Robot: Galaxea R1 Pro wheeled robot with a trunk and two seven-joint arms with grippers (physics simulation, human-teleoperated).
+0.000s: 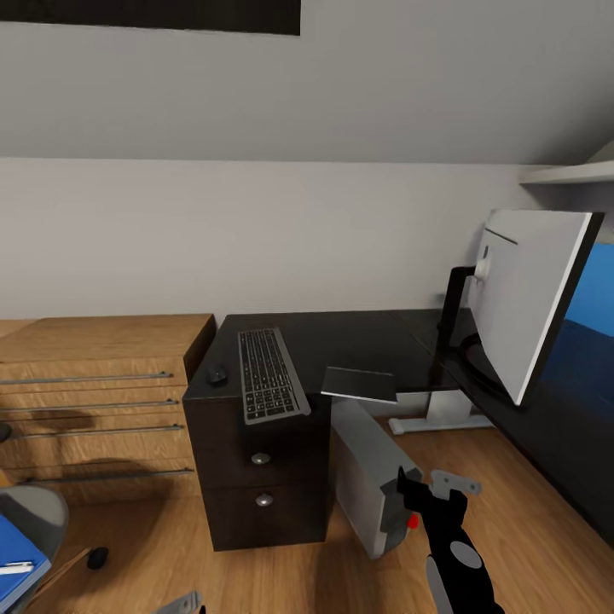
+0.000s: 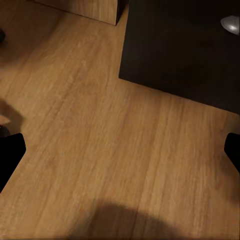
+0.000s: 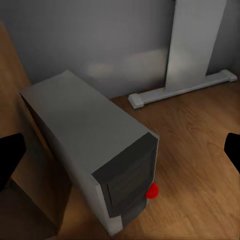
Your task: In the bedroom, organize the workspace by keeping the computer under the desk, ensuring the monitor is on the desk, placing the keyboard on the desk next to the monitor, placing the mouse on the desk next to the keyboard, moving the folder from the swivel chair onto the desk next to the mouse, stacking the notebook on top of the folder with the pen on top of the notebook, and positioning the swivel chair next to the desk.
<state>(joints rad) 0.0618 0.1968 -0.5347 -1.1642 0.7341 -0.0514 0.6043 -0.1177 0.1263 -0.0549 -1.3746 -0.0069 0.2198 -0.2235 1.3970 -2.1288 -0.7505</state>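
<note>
Right arm fingers [image 1: 431, 493] sit closest, at about 5 o'clock in the head view, dark and wide apart, holding nothing. Just past them stands the computer [image 1: 368, 473], a pale grey box with a dark front and a small red light, tucked under the worktop [image 1: 358, 337] beside the dark drawers [image 1: 256, 486] with round silver knobs. It stands a bit crooked on the smooth oak floor [image 1: 512, 512], so I think the job now is to nudge it in straight; pushing slowly on its flat side should stop it tipping. On the shiny black top lie the keyboard [image 1: 269, 373], flat and bumpy with keys, the tiny round mouse [image 1: 217, 373] at its 9 o'clock, and the thin grey notebook [image 1: 360, 384] at its 3 o'clock. The monitor [image 1: 529, 298] stands at 3 o'clock, showing its pale back. At 8 o'clock the blue folder [image 1: 15, 554] and white pen [image 1: 15, 567] rest on the grey swivel chair [image 1: 38, 512]. Left arm fingers [image 2: 120, 150] are spread wide over bare floor, holding nothing.
</note>
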